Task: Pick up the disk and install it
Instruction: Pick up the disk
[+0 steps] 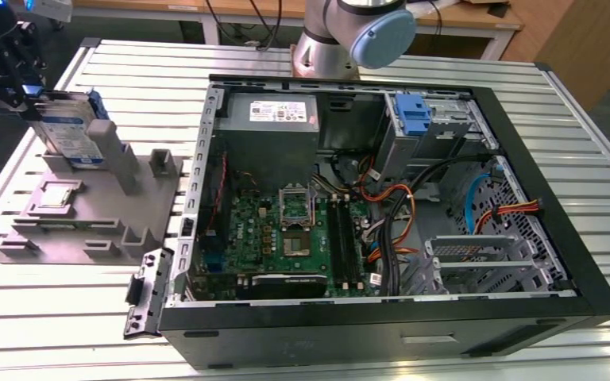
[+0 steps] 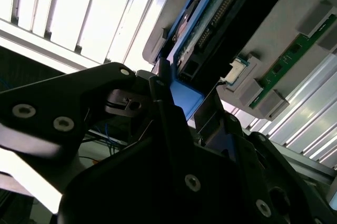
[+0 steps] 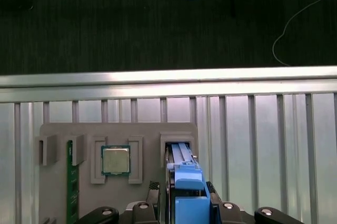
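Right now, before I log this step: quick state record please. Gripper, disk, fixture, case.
gripper: at the disk's upper end, jaws closed on its blue carrier
disk: upright in its slot in the grey fixture, not lifted out
grey fixture: on the slatted table, to the exterior view's left of the case; also holds a CPU chip and a RAM stick
case: open desktop tower on its side, motherboard exposed
blue bracket: inside the case, near its far wall

Silver metal disk (image 1: 70, 135) in glossy blue plastic carrier frame (image 3: 187, 182); matt grey plastic holder (image 1: 93, 230); ribbed bright metal table (image 1: 51, 317); matt black metal computer case (image 1: 390, 337).
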You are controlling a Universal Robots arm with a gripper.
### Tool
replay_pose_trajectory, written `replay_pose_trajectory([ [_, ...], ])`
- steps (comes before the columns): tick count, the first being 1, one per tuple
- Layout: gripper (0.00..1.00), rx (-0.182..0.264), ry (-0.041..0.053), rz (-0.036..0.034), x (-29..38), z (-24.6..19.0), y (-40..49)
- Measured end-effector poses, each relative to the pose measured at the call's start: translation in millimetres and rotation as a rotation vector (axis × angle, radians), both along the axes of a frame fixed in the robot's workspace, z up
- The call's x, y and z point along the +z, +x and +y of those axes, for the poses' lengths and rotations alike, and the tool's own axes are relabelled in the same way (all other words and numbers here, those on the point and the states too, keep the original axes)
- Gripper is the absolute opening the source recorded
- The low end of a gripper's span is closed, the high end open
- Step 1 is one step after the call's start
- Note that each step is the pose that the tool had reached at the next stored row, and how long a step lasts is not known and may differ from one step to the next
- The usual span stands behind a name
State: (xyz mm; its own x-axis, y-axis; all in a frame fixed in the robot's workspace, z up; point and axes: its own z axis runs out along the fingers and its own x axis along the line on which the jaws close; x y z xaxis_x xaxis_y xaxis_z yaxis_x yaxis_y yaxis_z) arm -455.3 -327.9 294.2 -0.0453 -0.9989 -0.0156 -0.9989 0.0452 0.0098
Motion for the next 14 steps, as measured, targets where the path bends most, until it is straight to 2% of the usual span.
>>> replay_pose_trajectory([
  [14, 0.43, 0.0, 0.0001, 0.0, -1.2, 0.0, -1.8],
])
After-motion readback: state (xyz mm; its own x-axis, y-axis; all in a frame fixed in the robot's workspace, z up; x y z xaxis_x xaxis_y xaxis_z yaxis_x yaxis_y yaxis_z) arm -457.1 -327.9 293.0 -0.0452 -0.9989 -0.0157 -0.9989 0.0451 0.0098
